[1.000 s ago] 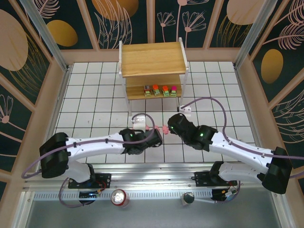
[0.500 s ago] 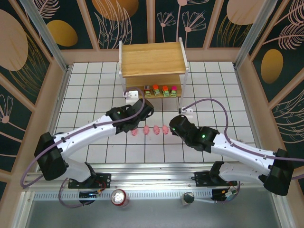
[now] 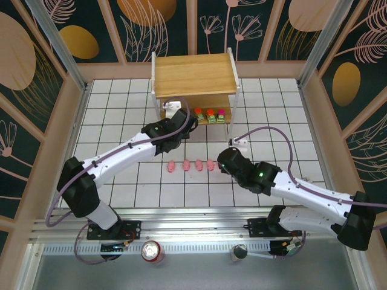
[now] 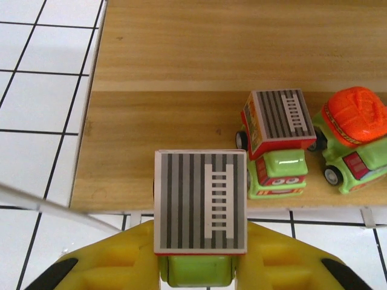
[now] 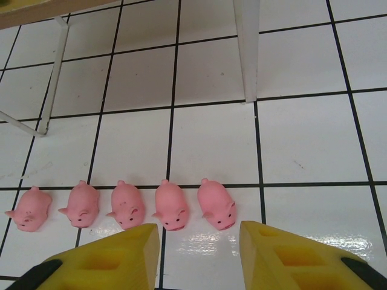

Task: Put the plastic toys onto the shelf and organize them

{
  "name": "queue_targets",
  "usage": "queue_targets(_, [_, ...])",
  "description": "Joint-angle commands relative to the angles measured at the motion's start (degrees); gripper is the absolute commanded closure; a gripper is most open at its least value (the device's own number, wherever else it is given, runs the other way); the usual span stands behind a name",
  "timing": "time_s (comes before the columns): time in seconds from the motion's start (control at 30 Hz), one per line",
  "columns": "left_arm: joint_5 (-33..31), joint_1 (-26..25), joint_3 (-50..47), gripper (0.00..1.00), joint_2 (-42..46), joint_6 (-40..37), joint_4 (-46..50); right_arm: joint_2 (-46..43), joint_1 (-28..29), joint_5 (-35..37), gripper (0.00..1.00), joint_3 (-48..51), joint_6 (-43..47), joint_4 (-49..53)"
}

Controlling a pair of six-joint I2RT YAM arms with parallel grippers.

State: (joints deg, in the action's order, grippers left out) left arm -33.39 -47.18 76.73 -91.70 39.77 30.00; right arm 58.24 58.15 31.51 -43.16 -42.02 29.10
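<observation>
Your right claw (image 5: 199, 241) hung part-open and empty just short of the five pink pigs (image 5: 171, 205), unmoved over the last second. Your left claw (image 4: 199, 266), then beside that row, had travelled to the shelf (image 4: 151, 121), clamped on a grey-topped truck (image 4: 201, 208) at the lower board's front edge, left of the parked trucks (image 4: 278, 142). I judged that truck ready for release; the pigs remained.

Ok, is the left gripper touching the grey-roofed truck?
Touching. The left wrist view shows the truck wedged between the left gripper's yellow fingers, both pressed against its green body.
</observation>
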Motion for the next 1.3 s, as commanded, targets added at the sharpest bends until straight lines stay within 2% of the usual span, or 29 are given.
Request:
queue_targets(0.0, [0.00,0.90,2.07,0.72,-1.80,-1.89,-1.59,-1.20,-0.41,1.96,0.60,1.15,-1.61,1.87])
queue_targets(0.93, [-0.05,4.96,3.34,0.72,-6.12,-2.80,-6.11,-3.21,-0.32,1.74,0.60,1.41,-2.91,4.12])
queue_targets(1.27, [0.78,5.18,3.04,0.61,-6.13,-3.06,-6.62,-2.91,-0.31,1.72,0.60,1.24,-2.92,3.86])
